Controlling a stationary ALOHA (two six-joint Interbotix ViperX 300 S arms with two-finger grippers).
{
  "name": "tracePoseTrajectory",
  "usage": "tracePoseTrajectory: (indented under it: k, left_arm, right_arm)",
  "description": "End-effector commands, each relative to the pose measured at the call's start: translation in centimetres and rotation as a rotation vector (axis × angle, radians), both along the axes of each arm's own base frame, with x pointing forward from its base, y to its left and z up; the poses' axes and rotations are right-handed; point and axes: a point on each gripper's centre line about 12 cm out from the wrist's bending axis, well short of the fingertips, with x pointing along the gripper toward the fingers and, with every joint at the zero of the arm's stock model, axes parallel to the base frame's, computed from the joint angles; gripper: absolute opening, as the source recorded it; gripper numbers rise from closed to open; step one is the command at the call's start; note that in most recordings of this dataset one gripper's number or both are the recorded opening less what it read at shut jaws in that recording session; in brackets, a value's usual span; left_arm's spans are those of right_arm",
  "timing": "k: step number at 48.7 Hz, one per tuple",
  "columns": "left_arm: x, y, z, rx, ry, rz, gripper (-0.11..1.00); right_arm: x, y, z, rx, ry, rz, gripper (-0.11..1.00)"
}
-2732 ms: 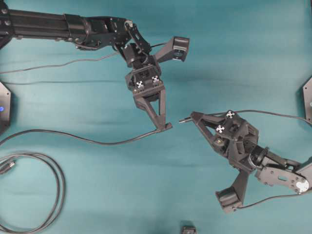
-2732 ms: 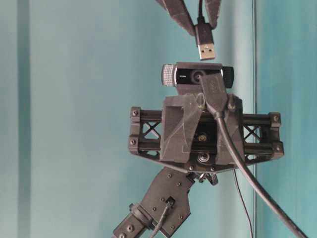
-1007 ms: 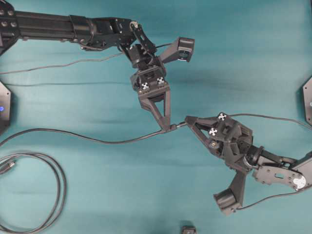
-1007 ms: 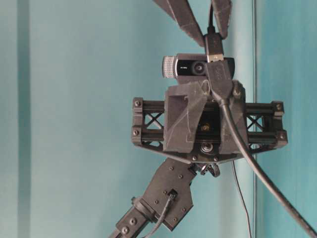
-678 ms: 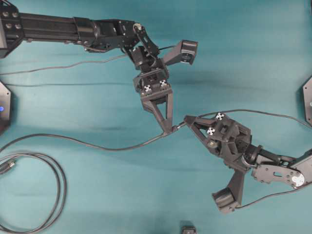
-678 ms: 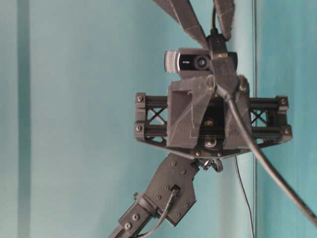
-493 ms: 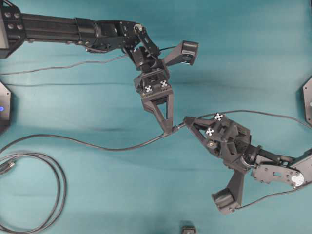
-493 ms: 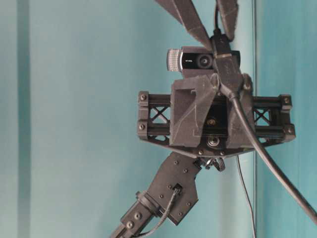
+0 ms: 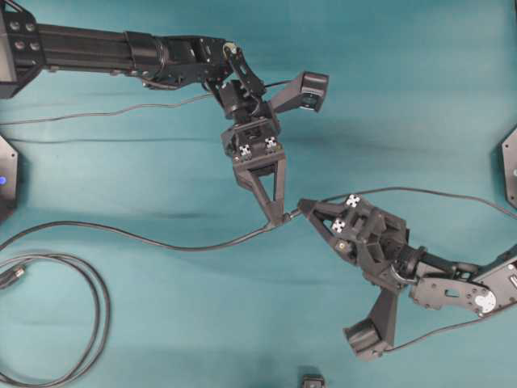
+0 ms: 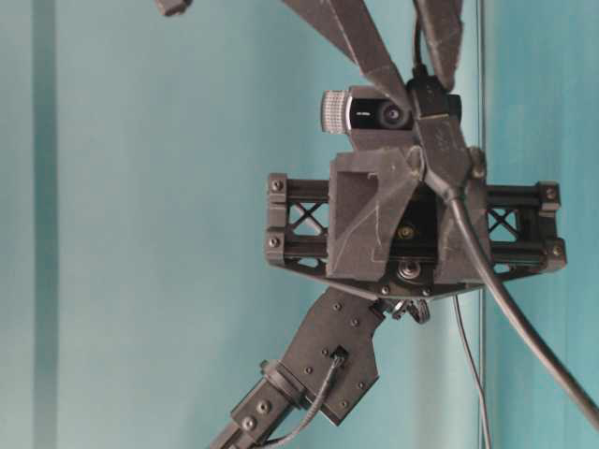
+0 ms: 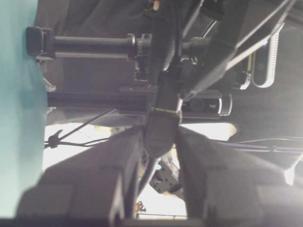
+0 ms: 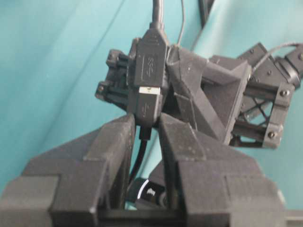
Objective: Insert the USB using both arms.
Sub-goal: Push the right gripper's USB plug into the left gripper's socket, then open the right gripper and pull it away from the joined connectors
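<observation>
**USB plug partly in its socket, both grippers pinching**

Over the teal counter (image 9: 420,97) the two arms meet tip to tip near the middle of the overhead view. The left gripper (image 9: 281,217) points toward the near side and pinches the black socket end (image 12: 150,56) of a thin dark cable (image 9: 145,236) that trails away to the left. The right gripper (image 9: 302,207) reaches in from the right and pinches the dark collar of the USB (image 12: 148,105); its own thin cable (image 9: 420,191) arcs off toward the right edge.

In the right wrist view the plug's collar sits between the two fingers (image 12: 111,142), and only a narrow silvery strip of metal shows where it enters the socket block, but the plug is still only partly inside. The left wrist view shows the same joint from the other side: the socket body (image 11: 160,132) held between that gripper's fingers, a thin bright line marking the seam with the collar.

The table-level view shows the right gripper's fingers coming in from the top, with the joined connectors in front of the left wrist camera (image 10: 374,112).

At the left, near side of the counter lies a thicker looped cable (image 9: 90,323), well apart from both grippers.
</observation>
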Motion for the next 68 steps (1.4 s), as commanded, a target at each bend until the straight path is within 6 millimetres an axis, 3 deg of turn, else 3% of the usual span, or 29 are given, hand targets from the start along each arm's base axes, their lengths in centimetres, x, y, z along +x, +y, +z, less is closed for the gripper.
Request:
tracePoseTrajectory:
  k: [1,28,43,56,58,65,68]
  left_arm:
    - [0.5,1.7,1.6,0.008,-0.038,0.043,0.25]
    - [0.6,1.9,1.6,0.017,-0.038,0.049,0.25]
    - [0.4,1.8,2.5,0.036,-0.052,0.044,0.25]
    - [0.4,1.7,2.9,0.042,-0.06,0.046,0.21]
    - [0.5,1.7,2.9,0.042,-0.06,0.048,0.21]
    - [0.5,1.6,3.0,0.043,-0.061,0.046,0.21]
    - [0.5,1.6,3.2,0.046,-0.065,0.048,0.21]
  right_arm:
    - [0.8,1.0,1.6,0.031,-0.043,0.03,0.2]
    - [1.0,0.9,1.4,0.051,-0.035,0.042,0.2]
    - [0.9,0.1,1.5,0.016,-0.056,-0.025,0.2]
    - [0.5,-0.2,1.2,0.089,-0.067,-0.072,0.21]
    - [0.4,-0.3,1.3,0.092,-0.069,-0.073,0.25]
    - [0.3,-0.4,1.1,0.093,-0.067,-0.077,0.65]
    - [0.2,-0.4,1.1,0.094,-0.067,-0.079,0.72]
